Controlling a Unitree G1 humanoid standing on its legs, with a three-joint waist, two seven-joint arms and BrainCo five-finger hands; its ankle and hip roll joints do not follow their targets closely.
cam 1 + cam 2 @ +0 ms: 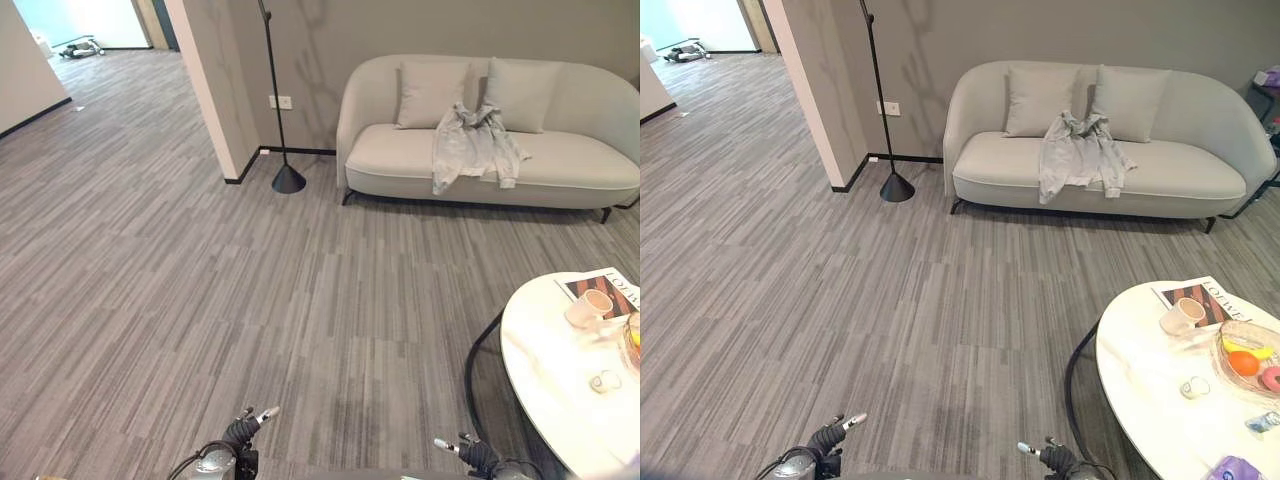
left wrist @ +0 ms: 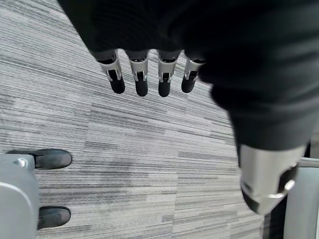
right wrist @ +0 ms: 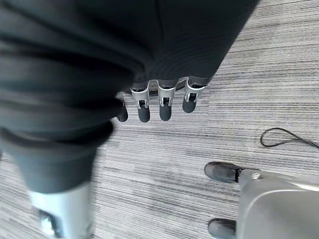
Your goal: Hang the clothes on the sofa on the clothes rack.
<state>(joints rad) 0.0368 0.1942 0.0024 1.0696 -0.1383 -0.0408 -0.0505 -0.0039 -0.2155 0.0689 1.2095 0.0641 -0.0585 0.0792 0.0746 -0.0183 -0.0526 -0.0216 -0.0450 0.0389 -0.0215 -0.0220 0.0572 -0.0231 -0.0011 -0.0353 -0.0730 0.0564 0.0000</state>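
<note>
Nearest the robot, the left hand (image 2: 149,74) and the right hand (image 3: 159,102) are hanging low over bare carpet (image 1: 200,300), each with its fingers straight, slightly apart and holding nothing. Neither hand is touching anything.

Just ahead on the robot's right, a round white table (image 1: 1150,400) is standing close to the walking line. It is carrying a cup (image 1: 1181,316), a magazine (image 1: 1212,296) and a glass bowl of fruit (image 1: 1246,362). Risk: if the robot is turning or swinging its right arm while passing, the arm is likely to clip the table edge and upset the cup or bowl. The dark frame under the table is also reaching out toward the path.

Farther off, the open carpet is offering a clear lane toward the sofa (image 1: 560,160). A black floor lamp (image 1: 288,178) is standing just beside the sofa's left end; an approach drifting that way risks knocking the thin pole over.

At the far wall, the grey garment (image 1: 472,143) is lying on the sofa seat, draped over the front edge and leaning against two cushions (image 1: 430,92). Risk: a loose, sprawling garment is likely to be gripped by one layer only and drag or slip. Where the clothes rack stands cannot be told from here.
</note>
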